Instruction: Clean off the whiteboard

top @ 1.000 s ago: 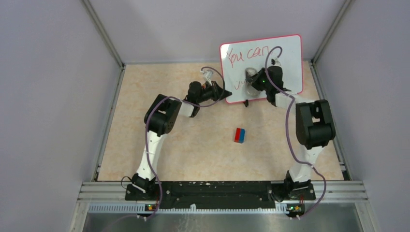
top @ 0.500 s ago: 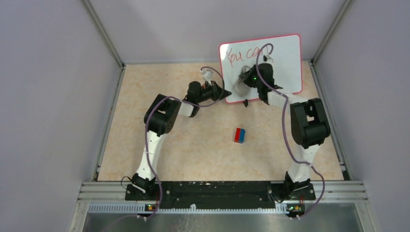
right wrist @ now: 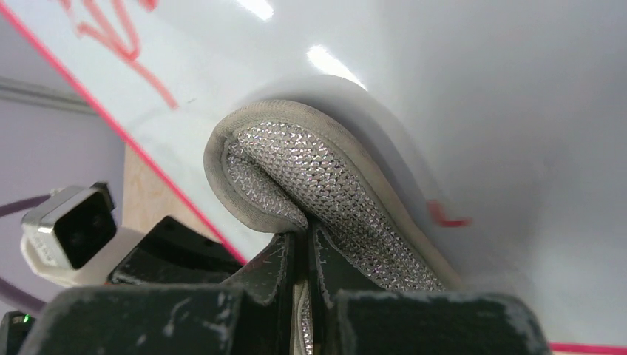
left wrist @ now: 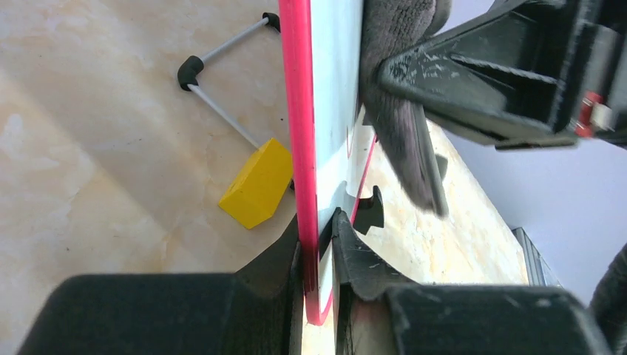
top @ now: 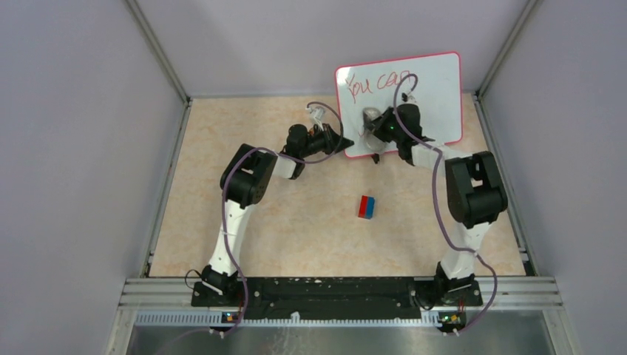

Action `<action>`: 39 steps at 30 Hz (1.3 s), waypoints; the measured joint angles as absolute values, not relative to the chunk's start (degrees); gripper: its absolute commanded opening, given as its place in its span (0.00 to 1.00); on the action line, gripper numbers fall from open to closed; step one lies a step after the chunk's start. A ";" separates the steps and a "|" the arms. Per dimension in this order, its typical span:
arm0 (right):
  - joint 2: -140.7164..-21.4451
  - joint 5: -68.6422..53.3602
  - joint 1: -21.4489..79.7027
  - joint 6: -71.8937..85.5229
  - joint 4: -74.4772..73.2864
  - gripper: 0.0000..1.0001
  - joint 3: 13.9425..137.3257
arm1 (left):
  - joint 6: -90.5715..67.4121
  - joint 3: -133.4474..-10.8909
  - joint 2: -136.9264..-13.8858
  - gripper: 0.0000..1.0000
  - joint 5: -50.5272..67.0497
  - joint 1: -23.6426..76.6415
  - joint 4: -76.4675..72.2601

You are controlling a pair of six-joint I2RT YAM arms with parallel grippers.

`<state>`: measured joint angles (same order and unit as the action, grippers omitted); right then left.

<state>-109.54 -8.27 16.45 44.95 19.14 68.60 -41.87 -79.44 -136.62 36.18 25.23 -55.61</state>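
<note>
The whiteboard (top: 436,81), white with a red-pink frame, stands upright at the back of the table with red writing "You can" along its top. My left gripper (top: 341,143) is shut on the board's left frame edge (left wrist: 296,111). My right gripper (top: 373,124) is shut on a grey cloth (right wrist: 325,177) and presses it against the board's lower left face (right wrist: 480,96). The cloth (left wrist: 395,111) also shows in the left wrist view. Red marks remain beside the cloth (right wrist: 447,218).
A small red and blue block (top: 367,207) lies mid-table. Behind the board are a yellow block (left wrist: 259,183) and the board's wire stand with a black foot (left wrist: 190,72). Grey walls enclose the table on three sides.
My right gripper has swept the cloth leftward across the board's lower part, then slightly down. The writing low on the board's left has partly gone. The left arm has stayed still.
</note>
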 measured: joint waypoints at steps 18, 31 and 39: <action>-107.09 -1.89 13.56 44.66 17.74 0.00 67.07 | -41.91 -79.37 -136.62 0.00 36.40 25.19 -56.29; -108.99 -8.47 16.60 45.84 20.25 0.00 66.24 | -41.89 -79.37 -136.62 0.00 36.32 25.17 -55.68; -105.38 -7.79 5.43 46.04 19.73 0.00 61.17 | -41.89 -79.37 -136.62 0.00 36.40 25.21 -56.18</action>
